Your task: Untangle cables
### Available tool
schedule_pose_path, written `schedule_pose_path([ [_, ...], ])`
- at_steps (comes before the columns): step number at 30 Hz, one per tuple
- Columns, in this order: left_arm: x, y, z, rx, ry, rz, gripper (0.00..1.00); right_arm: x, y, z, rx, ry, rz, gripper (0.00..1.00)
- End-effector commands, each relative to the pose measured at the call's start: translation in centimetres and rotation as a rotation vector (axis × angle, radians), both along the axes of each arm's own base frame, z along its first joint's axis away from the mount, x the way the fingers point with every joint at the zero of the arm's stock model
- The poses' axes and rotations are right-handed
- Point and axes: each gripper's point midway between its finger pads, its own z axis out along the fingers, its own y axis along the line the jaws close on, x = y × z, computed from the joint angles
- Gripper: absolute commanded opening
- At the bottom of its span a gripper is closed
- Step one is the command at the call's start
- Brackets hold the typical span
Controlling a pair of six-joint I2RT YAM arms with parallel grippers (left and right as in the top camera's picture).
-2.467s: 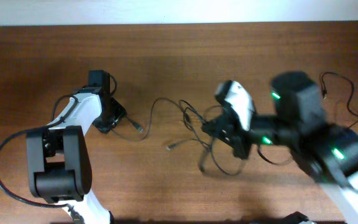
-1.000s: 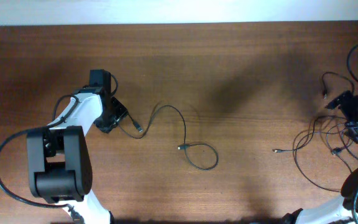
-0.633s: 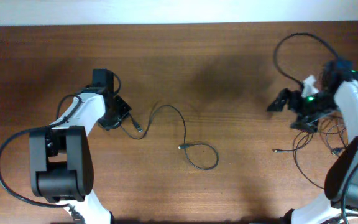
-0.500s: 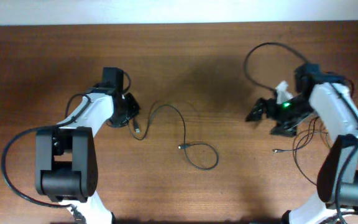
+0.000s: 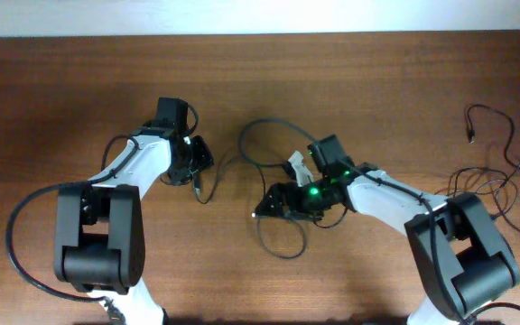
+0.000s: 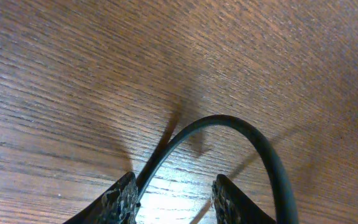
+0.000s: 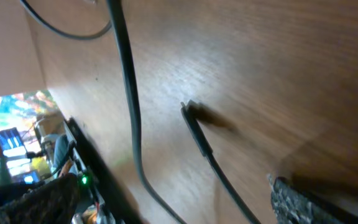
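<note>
Brown wooden table (image 5: 79,81). White-and-black right arm (image 5: 391,191) stretched low toward centre; right gripper (image 7: 173,199) spread wide, grasping nothing, over plug-ended thin black cable strand (image 7: 201,142). Left arm (image 5: 138,161) reaching forward; left gripper (image 6: 174,202) jaws parted, strand arching between, unclamped. Other thin black cables (image 5: 513,181) tangled at table's right edge.

The right gripper (image 5: 269,203) now sits mid-table over the loose cable (image 5: 260,121), no longer at the right edge; the bundle (image 5: 504,176) lies released far right; the left gripper (image 5: 197,167) stands further right; the cable's loop lies slightly further left.
</note>
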Motion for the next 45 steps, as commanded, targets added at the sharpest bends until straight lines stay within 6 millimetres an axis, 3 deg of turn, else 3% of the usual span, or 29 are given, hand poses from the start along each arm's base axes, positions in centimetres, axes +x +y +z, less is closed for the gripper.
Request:
schedule_pose_path([
  [1,-0.4,-0.3,-0.3,-0.007,0.011,-0.021,0.42,0.4,1.7,0.3,0.012,0.010,-0.048,0.99],
  [7,-0.4,-0.3,-0.3,-0.007,0.011,-0.021,0.43,2.9,2.7,2.0,0.094,-0.093,-0.080,0.99],
  [11,-0.4,-0.3,-0.3,-0.007,0.010,-0.021,0.43,4.2,1.7,7.3,0.263,-0.092,-0.097,0.99],
  [13,-0.3,-0.4,-0.3,-0.007,0.008,-0.021,0.44,3.3,1.3,7.5,0.240,-0.034,-0.113,0.99],
  [15,-0.1,-0.4,-0.3,-0.008,0.000,-0.021,0.45,1.2,1.6,5.7,0.149,0.048,-0.109,0.99],
  [17,-0.1,-0.4,-0.3,-0.008,-0.001,-0.021,0.46,-1.2,1.1,2.0,-0.097,0.169,-0.221,0.98],
  [19,-0.1,-0.4,-0.3,-0.008,0.000,-0.021,0.46,-2.2,1.3,0.3,-0.231,0.180,-0.300,0.99],
  [23,-0.1,-0.4,-0.3,-0.009,-0.001,-0.022,0.47,-0.8,0.3,-2.0,-0.431,0.059,-0.544,0.99],
  [27,-0.1,-0.4,-0.3,-0.012,0.000,-0.022,0.47,1.4,-0.6,-3.3,-0.482,-0.028,-0.647,1.00],
  [30,-0.1,-0.4,-0.3,-0.012,0.000,-0.022,0.47,3.0,0.6,-2.7,-0.425,-0.124,-0.610,0.85],
  [32,-0.1,-0.4,-0.3,-0.012,-0.001,-0.022,0.47,3.6,1.2,-2.2,-0.407,-0.207,-0.537,0.36],
  [37,-0.1,-0.4,-0.3,-0.012,0.000,-0.022,0.47,3.8,0.9,-2.5,-0.424,-0.222,-0.537,0.33],
  [40,-0.1,-0.4,-0.3,-0.012,0.000,-0.022,0.45,3.5,0.6,-4.3,-0.462,-0.199,-0.529,0.33],
  [42,-0.1,-0.5,-0.2,-0.013,-0.001,-0.023,0.34,3.4,1.0,-5.1,-0.453,-0.187,-0.517,0.33],
  [44,0.0,-1.8,0.1,-0.073,-0.026,-0.119,0.18,3.0,2.7,-4.5,-0.379,-0.199,-0.416,0.04],
  [45,0.0,-3.3,0.7,-0.146,-0.055,-0.201,0.18,2.7,4.1,-3.6,-0.305,-0.233,-0.307,0.04],
])
